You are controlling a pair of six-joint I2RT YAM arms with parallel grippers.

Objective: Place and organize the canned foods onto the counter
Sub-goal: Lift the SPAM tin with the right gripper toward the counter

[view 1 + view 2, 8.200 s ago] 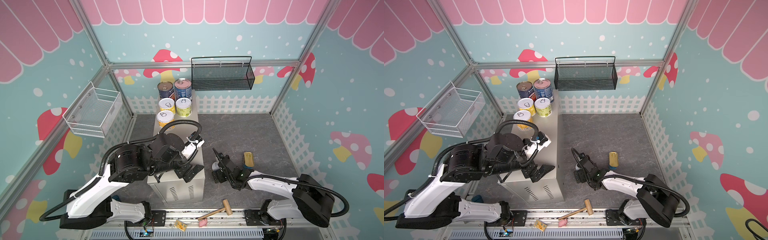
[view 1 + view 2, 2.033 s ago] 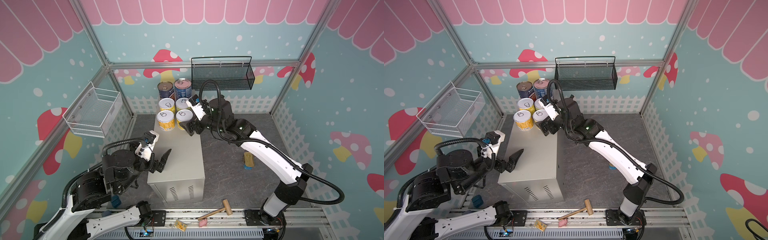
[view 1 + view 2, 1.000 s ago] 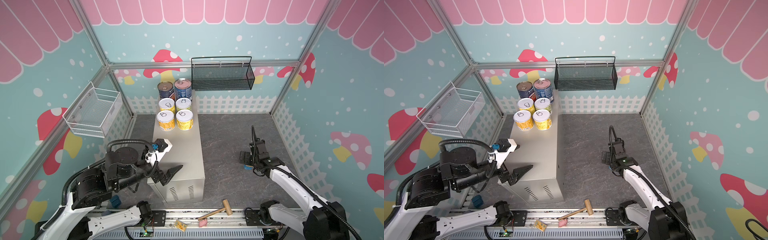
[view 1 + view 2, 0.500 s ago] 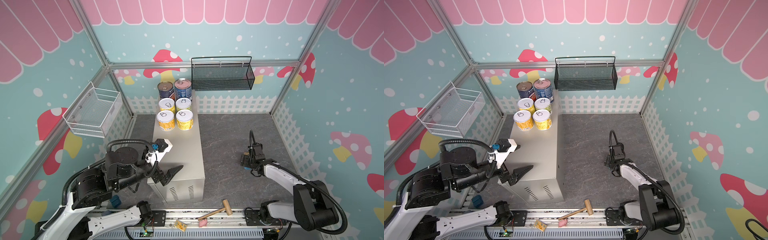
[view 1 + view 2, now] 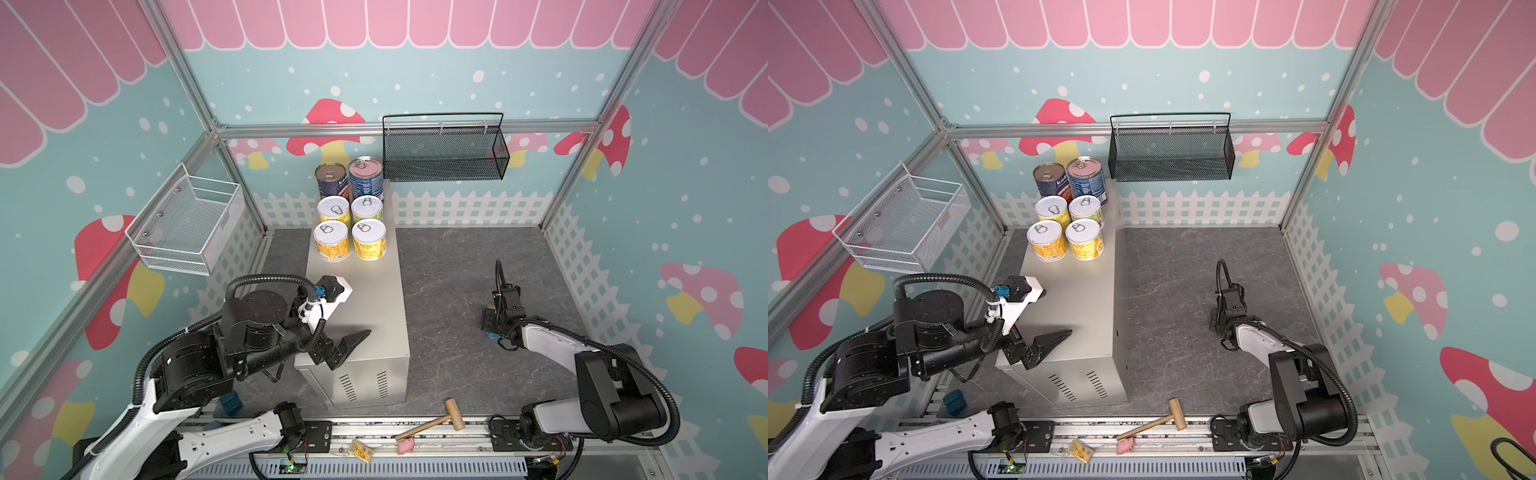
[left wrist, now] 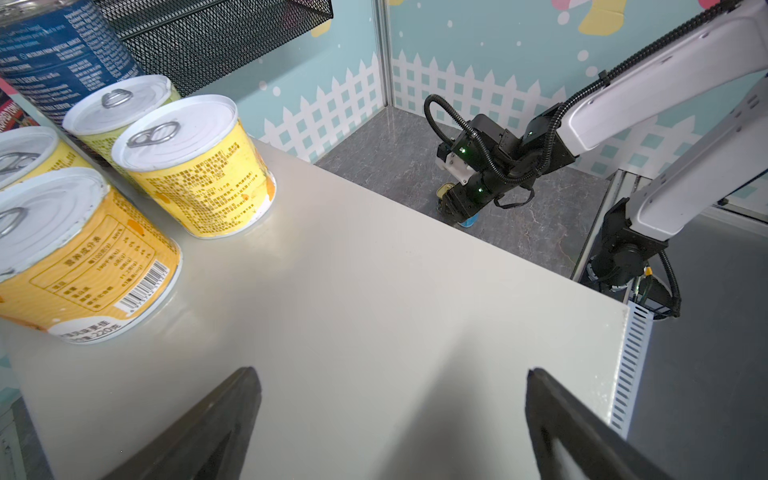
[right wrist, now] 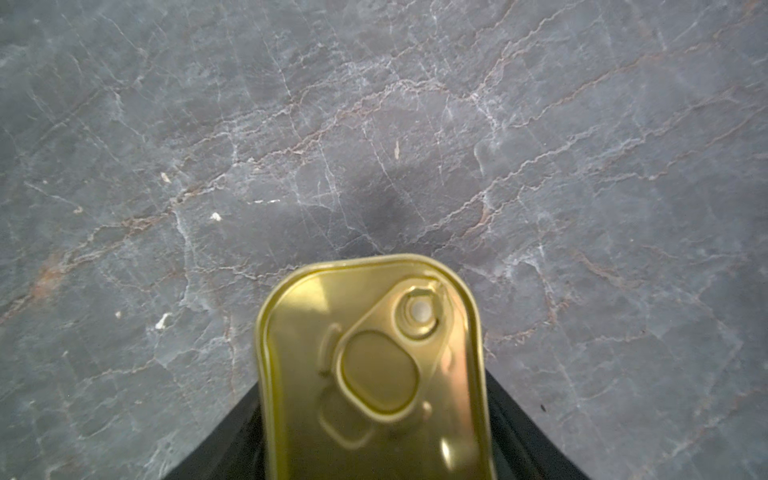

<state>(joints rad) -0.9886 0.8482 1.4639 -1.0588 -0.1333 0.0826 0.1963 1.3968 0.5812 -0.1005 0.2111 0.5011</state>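
Note:
Two tall blue-label cans (image 5: 365, 176) and several short yellow-label cans (image 5: 369, 239) stand in rows at the far end of the counter (image 5: 365, 299), also seen in the left wrist view as cans (image 6: 195, 166) on the counter (image 6: 374, 291). My left gripper (image 5: 349, 347) (image 6: 390, 372) hovers open over the counter's near end, holding nothing. On the grey floor to the right, my right gripper (image 5: 490, 324) (image 7: 374, 424) is closing on the gold-topped SPAM tin (image 7: 374, 374), one black finger beside each long side. In a top view the arm hides most of the tin.
A black mesh basket (image 5: 442, 153) hangs on the back wall and a white wire basket (image 5: 187, 226) on the left wall. A wooden mallet (image 5: 432, 422) and a small pink toy (image 5: 403, 446) lie at the front rail. A small blue block (image 5: 230, 402) sits under the left arm.
My right gripper has come down over the SPAM tin on the floor and is closing from wide open onto its sides. The left arm has moved a little, and another short yellow can has joined the cans on the counter.

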